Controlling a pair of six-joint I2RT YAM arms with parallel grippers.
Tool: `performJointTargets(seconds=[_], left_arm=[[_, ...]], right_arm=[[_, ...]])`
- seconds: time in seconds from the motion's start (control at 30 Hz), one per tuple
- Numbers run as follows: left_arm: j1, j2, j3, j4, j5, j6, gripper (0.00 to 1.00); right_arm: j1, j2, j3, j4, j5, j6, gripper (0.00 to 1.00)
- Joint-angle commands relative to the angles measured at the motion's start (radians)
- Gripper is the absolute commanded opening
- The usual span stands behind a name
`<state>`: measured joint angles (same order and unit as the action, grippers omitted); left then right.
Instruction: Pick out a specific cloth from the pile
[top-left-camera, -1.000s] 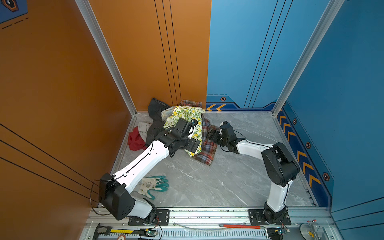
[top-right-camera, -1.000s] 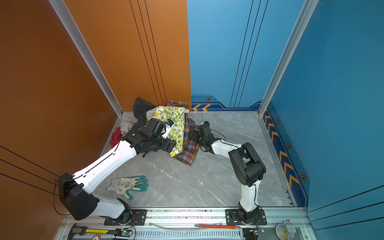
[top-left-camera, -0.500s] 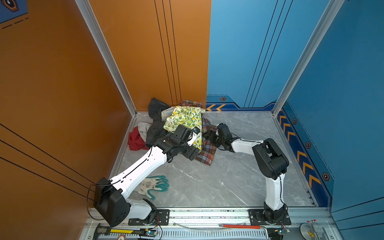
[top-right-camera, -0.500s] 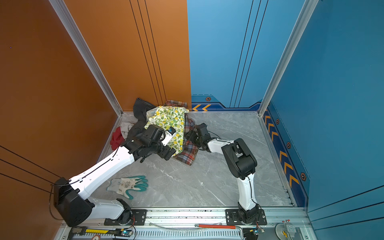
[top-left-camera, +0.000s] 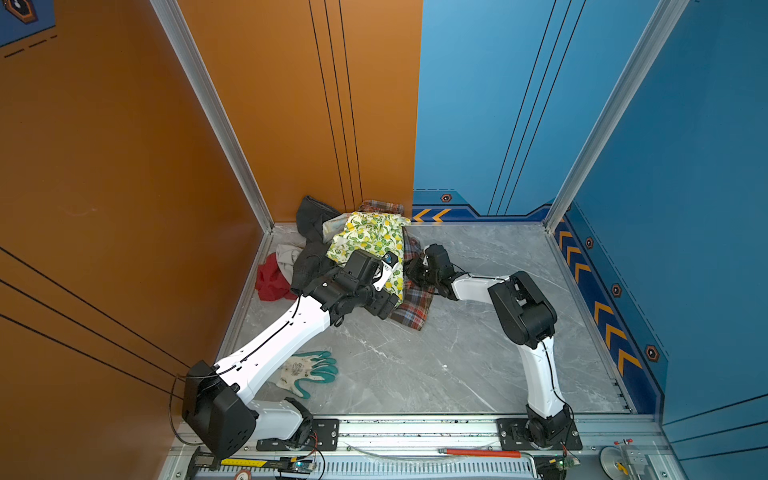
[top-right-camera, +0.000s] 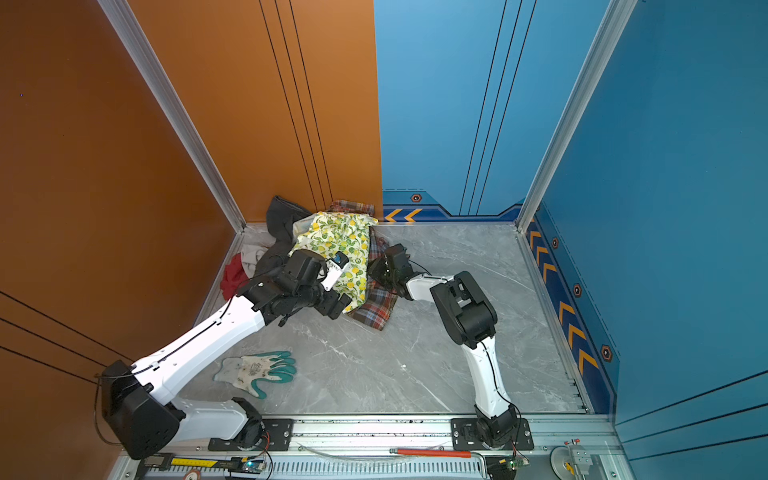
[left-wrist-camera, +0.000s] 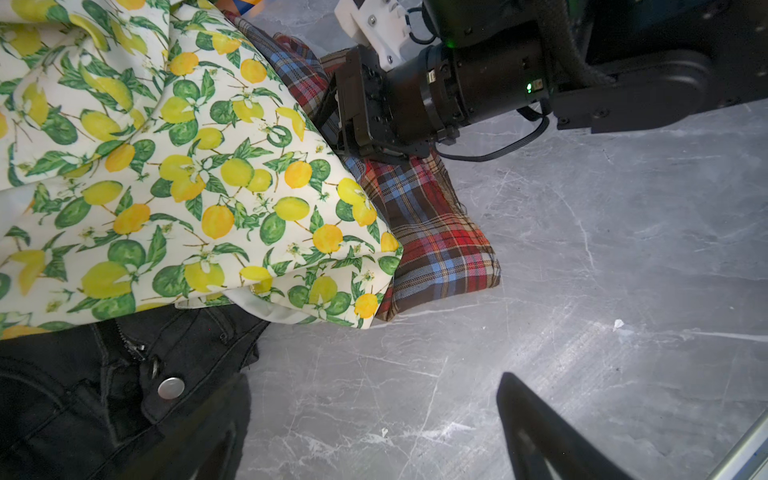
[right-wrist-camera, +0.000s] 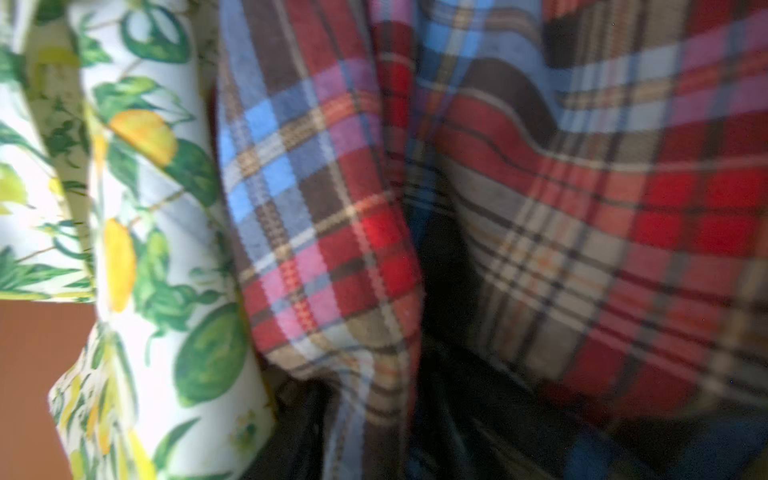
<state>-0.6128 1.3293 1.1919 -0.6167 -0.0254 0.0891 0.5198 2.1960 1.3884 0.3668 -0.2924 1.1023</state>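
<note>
Peeking out from under the lemon-print cloth (top-left-camera: 370, 237), the cloth (top-left-camera: 415, 305) shows you its brown, red and blue checks along that print's edge on the right arm's side. It spills onto the grey table (top-left-camera: 457, 365) at the print's near corner. A smaller strip of the same plaid shows behind the lemon-print cloth, against the orange wall.

Your right arm (top-left-camera: 473, 286) reaches in low, and the right jaws are pushed into the plaid folds just beside the lemon-print cloth. The fabric hides the tips in every view, so you cannot tell whether they are pinching it. The right wrist view is blurred and filled with plaid, with the lemon print touching it along one edge.

Your left arm (top-left-camera: 291, 328) crosses over the near edge of the lemon-print cloth. The left jaws stand spread wide, one tip over the dark jeans (left-wrist-camera: 83, 395) and the other over bare table.

The rest of the pile (top-left-camera: 332, 232) lies on the lemon-print cloth's far side from the right arm: jeans partly under it, then a pale grey cloth (top-left-camera: 286, 253), then a red cloth (top-left-camera: 272, 282). A white glove (top-left-camera: 307, 370) with teal fingers lies well apart from the lemon-print cloth, beside the left arm.
</note>
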Motion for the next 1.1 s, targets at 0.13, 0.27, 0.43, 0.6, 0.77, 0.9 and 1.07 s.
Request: performJointTargets(seconds=[0.13, 0.27, 0.43, 0.6, 0.77, 0.9, 1.07], left_arm=[[0.041, -0.02, -0.014, 0.023, 0.018, -0.049, 0.93], [0.055, -0.027, -0.018, 0.036, 0.001, -0.069, 0.93], [0.12, -0.036, -0.011, 0.057, 0.088, -0.136, 0.93], [0.189, -0.054, -0.019, 0.084, 0.073, -0.183, 0.93], [0.284, -0.085, -0.04, 0.137, 0.079, -0.262, 0.93], [0.357, -0.113, -0.071, 0.193, 0.103, -0.319, 0.93], [0.408, -0.116, -0.08, 0.215, 0.131, -0.348, 0.92]], right_arm=[[0.023, -0.025, 0.153, -0.02, 0.026, -0.072, 0.03], [0.033, -0.047, 0.241, -0.13, 0.063, -0.138, 0.0], [0.053, -0.097, 0.358, -0.338, 0.159, -0.288, 0.0], [0.063, -0.115, 0.504, -0.509, 0.244, -0.418, 0.0], [0.063, -0.109, 0.658, -0.619, 0.3, -0.5, 0.0], [0.063, -0.083, 0.819, -0.705, 0.326, -0.575, 0.0], [0.056, -0.064, 0.969, -0.721, 0.342, -0.628, 0.0]])
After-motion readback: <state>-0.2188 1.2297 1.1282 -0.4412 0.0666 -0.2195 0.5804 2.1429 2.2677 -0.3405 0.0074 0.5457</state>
